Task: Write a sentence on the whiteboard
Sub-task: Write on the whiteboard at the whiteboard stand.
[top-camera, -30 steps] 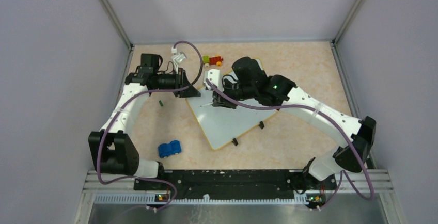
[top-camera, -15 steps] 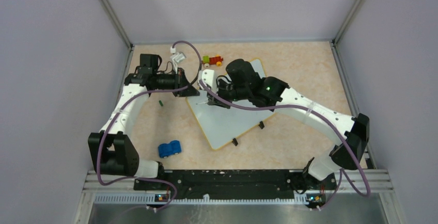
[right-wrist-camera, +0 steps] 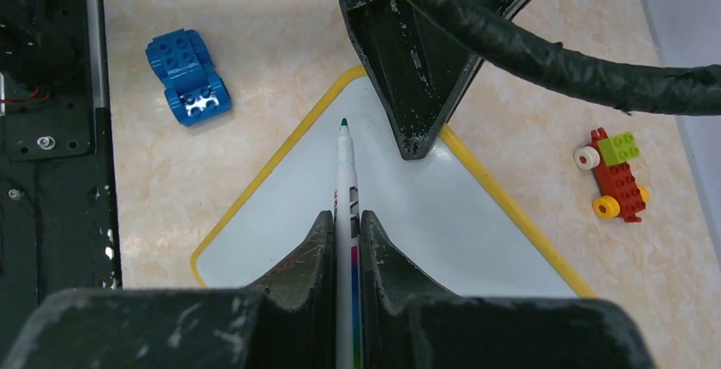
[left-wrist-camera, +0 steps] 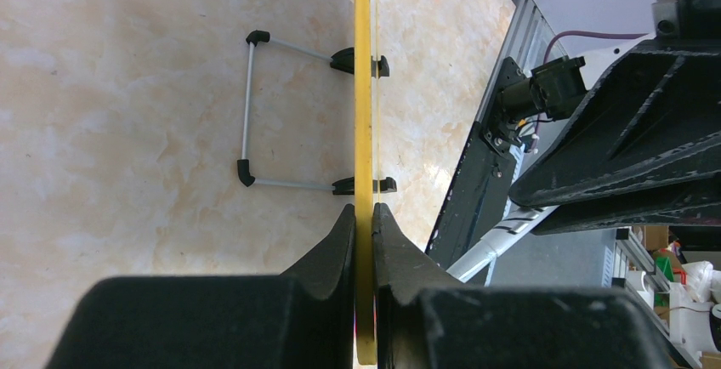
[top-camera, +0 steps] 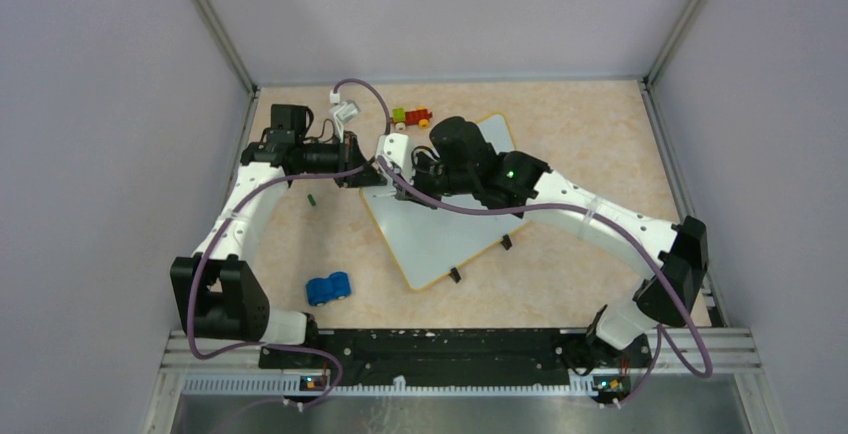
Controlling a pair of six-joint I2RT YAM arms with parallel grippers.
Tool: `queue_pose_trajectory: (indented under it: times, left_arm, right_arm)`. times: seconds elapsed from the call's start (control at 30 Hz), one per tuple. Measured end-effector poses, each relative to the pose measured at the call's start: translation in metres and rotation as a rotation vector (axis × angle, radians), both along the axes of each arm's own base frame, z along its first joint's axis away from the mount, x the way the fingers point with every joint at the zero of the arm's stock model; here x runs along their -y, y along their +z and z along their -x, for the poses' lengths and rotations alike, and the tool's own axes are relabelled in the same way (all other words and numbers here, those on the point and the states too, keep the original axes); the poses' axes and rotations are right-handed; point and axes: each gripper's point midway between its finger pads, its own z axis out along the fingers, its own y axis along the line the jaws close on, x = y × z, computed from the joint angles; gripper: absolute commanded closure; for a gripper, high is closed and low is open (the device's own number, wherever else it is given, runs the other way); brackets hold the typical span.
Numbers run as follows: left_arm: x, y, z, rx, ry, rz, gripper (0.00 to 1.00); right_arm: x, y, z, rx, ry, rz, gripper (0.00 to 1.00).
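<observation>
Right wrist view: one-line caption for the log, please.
Right gripper holds a green-tipped marker over the unmarked whiteboard while the left gripper clamps its yellow rim.

No readable writing is showing on the whiteboard (right-wrist-camera: 442, 216); dark print is running along the marker (right-wrist-camera: 344, 173) barrel, too blurred to make out.

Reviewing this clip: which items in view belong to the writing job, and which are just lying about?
For the job:
whiteboard, rim pinched by the left hand
green-tipped marker, held in the right hand

Lying about:
blue brick car
red-and-green brick car
small green bit
</observation>
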Motion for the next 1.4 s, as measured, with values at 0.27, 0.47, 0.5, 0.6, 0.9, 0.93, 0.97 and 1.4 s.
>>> queue_pose_trajectory:
  times: [0.27,0.47,0.5,0.6,0.9,0.93,0.97,1.4]
  left_arm:
    - [0.0,0.0,0.0,0.0,0.0,-0.001,1.0]
    - [0.0,0.0,0.0,0.0,0.002,-0.002,1.0]
    - [0.0,0.0,0.0,0.0,0.002,-0.002,1.0]
    - [0.0,0.0,0.0,0.0,0.002,-0.002,1.0]
    - [0.0,0.0,0.0,0.001,0.002,-0.002,1.0]
    - [0.0,0.0,0.0,0.0,0.002,-0.002,1.0]
    - [0.0,0.0,0.0,0.001,0.002,-0.002,1.0]
    - [0.0,-0.001,0.0,0.001,0.003,-0.003,1.0]
  right_arm:
    - [-0.004,-0.017,-0.004,-0.016,-0.007,0.034,1.0]
    - [-0.005,-0.019,-0.004,-0.021,-0.003,0.037,1.0]
    - [-0.005,-0.019,-0.003,-0.023,0.0,0.037,1.0]
    - [-0.005,-0.02,0.0,-0.031,0.014,0.039,1.0]
    - [0.0,-0.035,0.009,-0.046,0.046,0.093,1.0]
    - [0.001,-0.038,0.01,-0.048,0.048,0.101,1.0]
    - [0.002,-0.039,0.011,-0.05,0.05,0.107,1.0]
    - [0.006,-0.041,0.004,-0.022,0.016,0.129,1.0]
